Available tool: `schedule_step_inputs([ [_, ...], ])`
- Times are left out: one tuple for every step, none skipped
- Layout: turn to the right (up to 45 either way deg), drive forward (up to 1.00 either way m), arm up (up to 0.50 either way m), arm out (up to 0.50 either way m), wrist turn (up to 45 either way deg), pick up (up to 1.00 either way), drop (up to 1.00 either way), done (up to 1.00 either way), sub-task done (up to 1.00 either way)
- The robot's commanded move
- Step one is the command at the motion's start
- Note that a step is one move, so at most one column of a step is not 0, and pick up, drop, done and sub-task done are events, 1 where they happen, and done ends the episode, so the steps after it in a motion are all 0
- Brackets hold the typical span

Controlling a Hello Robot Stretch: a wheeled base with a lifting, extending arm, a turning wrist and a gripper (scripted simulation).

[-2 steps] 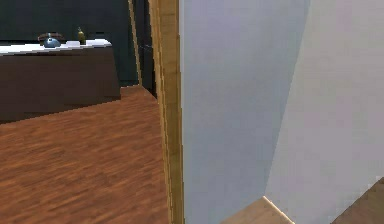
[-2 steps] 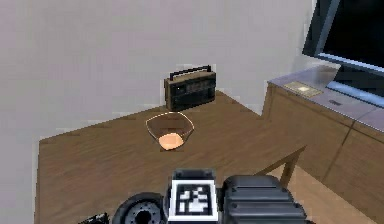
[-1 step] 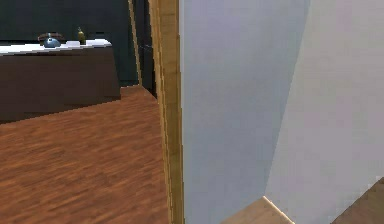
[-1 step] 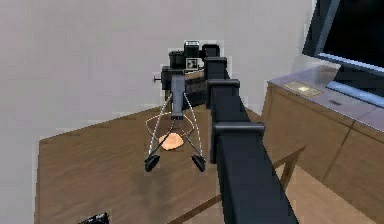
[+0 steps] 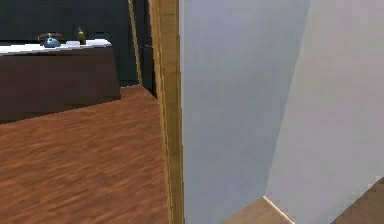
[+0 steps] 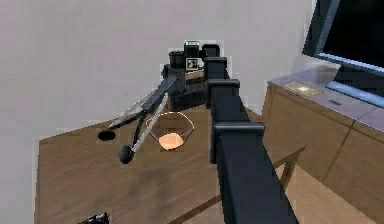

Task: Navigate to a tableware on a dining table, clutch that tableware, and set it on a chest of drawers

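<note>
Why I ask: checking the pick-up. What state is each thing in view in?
Hand: out over the wooden table; cannot tell whether it holds anything.
Bowl: rim up, by the hand; cannot tell whether it rests on the table.
Arm: extended.
Television: upright, screen dark.
Wooden cabinet: fronts shut.
Bottle: upright on the counter.

Wooden table (image 6: pixel 70 180) — small dark thing (image 6: pixel 95 218), near edge

Wooden door frame (image 5: pixel 168 100) seen at centre | white wall (image 5: pixel 240 90) to its right | dark counter (image 5: pixel 60 85) upper left, small items (image 5: pixel 50 41) set on top | wood floor (image 5: pixel 80 165) below
</note>
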Motion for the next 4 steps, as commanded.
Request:
schedule_step_inputs([
  [0.0,0.00,0.00,0.00,45.0,0.00,0.00,0.00,0.00],
  [0.0,0.00,0.00,0.00,45.0,0.00,0.00,0.00,0.00],
  [0.0,0.00,0.00,0.00,15.0,0.00,0.00,0.00,0.00],
  [0.0,0.00,-0.24,0.00,0.0,0.00,0.00,0.00,0.00],
])
